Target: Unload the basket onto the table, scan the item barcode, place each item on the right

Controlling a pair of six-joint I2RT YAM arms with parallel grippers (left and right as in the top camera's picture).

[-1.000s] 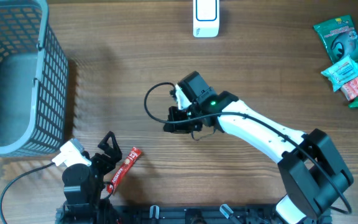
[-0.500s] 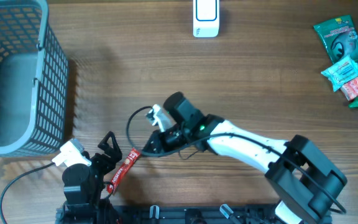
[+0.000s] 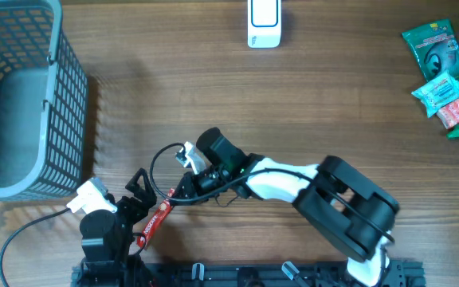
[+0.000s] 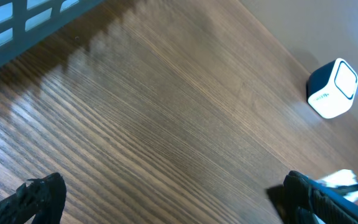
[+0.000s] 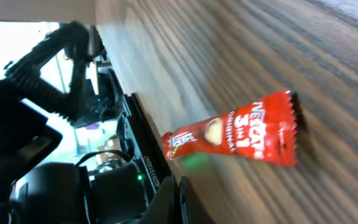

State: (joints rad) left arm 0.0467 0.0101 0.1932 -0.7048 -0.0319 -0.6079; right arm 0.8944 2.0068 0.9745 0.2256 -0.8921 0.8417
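The red Nescafé 3-in-1 sachet (image 3: pixel 157 217) is lying flat on the wooden table (image 3: pixel 213 88), near the front edge and just right of the left arm. Its long axis is running diagonally in the overhead view, with one end pointing up and right towards the right gripper (image 3: pixel 178 193) and the other down and left towards the arm bases.

The right gripper is being held closed, with nothing between its fingers. Its tips are being shown at the sachet's upper end, but contact cannot be told. The left gripper (image 3: pixel 138 195) is being held wide open just left of the sachet, and is holding nothing.

The printed face of the sachet (image 5: pixel 235 137) is being shown in the overhead view and in the right wrist view, lying beyond the shut right gripper (image 5: pixel 178 186), crimped end to the right. In the left wrist view, bare wood is being seen across the open left gripper (image 4: pixel 169 202), and the white barcode scanner (image 4: pixel 333 88) is standing far off. The overhead view is placing that scanner (image 3: pixel 263 22) at the table's far edge, well apart from the sachet.
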